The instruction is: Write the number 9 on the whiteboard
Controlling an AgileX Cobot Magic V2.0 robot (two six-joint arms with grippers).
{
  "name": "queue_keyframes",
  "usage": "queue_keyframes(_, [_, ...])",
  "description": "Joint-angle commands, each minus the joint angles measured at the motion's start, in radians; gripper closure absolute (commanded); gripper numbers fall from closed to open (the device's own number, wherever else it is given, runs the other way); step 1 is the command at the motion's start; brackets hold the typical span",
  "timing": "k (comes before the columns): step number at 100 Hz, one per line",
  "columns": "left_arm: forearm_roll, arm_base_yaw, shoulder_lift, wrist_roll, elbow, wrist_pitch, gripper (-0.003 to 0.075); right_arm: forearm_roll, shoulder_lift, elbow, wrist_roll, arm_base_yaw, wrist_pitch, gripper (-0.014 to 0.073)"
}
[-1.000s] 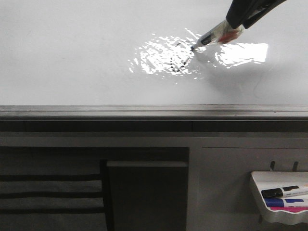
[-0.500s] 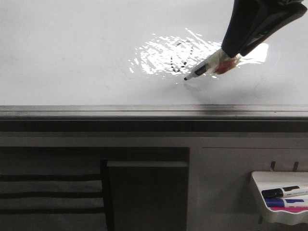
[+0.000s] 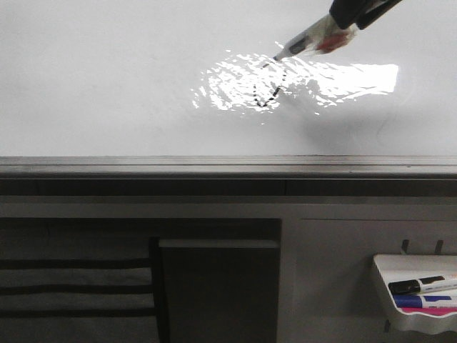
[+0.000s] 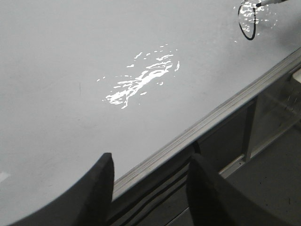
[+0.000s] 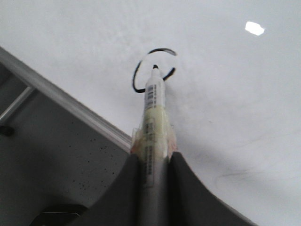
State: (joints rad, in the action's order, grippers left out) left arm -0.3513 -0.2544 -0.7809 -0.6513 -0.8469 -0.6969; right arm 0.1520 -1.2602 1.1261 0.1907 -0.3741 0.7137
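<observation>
The whiteboard lies flat, glossy white with glare. On it is a black marker stroke of the number 9; only a nearly closed loop shows, no tail. My right gripper is shut on a marker whose tip hovers just above the board, over the loop. In the right wrist view the marker sits between my gripper's fingers, its tip inside the loop. My left gripper is open and empty over the board's near edge, far from the loop.
The board's dark grey metal frame edge runs across the front. Below it at the right hangs a small white marker tray with spare markers. A dark cabinet panel is under the board.
The marker swept toward the near side of the loop, then up over it. The loop stroke has grown longer on its right side.
</observation>
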Motion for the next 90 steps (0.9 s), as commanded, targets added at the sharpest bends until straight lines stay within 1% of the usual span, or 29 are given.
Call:
queue_keyframes(1, [-0.030,0.002,0.000,0.003,-0.031,0.069,0.0387,-0.001,0.032,0.036,-0.008,0.033,-0.066,0.0639])
queue_keyframes(12, [-0.030,0.002,0.000,0.003,-0.031,0.069,0.0387,-0.001,0.032,0.036,-0.008,0.032,-0.072,0.0639])
queue_keyframes(30, [-0.030,0.002,0.000,0.003,-0.031,0.071,0.0387,0.001,0.015,0.036,-0.006,-0.002,-0.082,0.0639])
queue_keyframes(47, [-0.030,0.002,0.000,0.003,-0.031,0.071,0.0387,-0.007,-0.016,0.036,-0.006,0.004,-0.089,0.0639])
queue_keyframes(90, [-0.021,0.002,0.000,0.003,-0.031,0.069,0.0387,-0.039,-0.014,0.036,-0.006,0.004,-0.095,0.0639])
